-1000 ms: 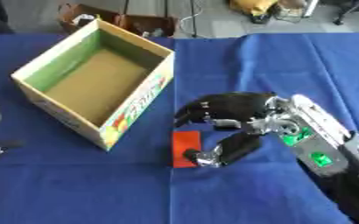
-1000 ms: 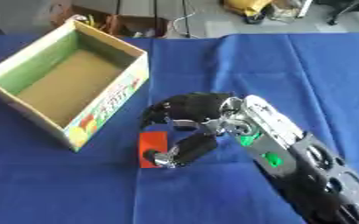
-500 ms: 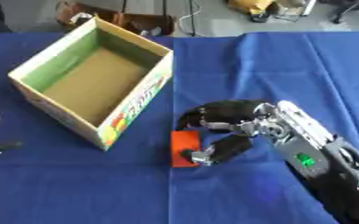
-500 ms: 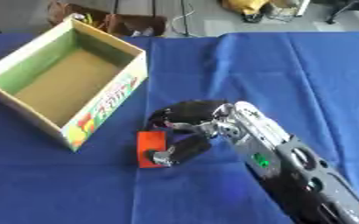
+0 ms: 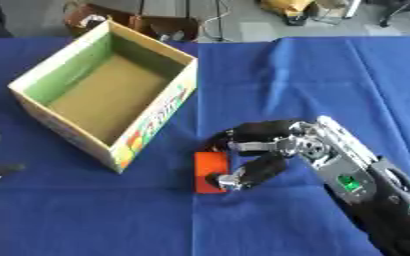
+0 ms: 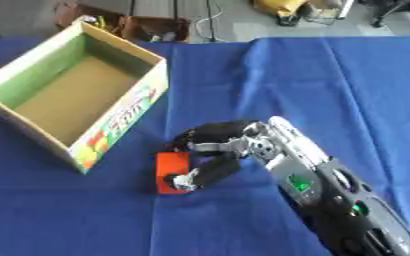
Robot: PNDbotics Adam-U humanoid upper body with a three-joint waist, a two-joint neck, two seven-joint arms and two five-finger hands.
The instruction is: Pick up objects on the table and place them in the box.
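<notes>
Right now the right hand (image 5: 265, 150) has its fingers curled around the orange block (image 5: 210, 171) lying on the blue table (image 5: 313, 75) at lower centre, just beside the open box (image 5: 103, 95), and the block could slide out when lifted.

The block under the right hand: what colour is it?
Orange-red. The block lies on the blue cloth by the right hand, clearest in the left eye view.

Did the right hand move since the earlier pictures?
Yes. The right hand came down and left toward the orange block, closing around it beside the cardboard box.
</notes>
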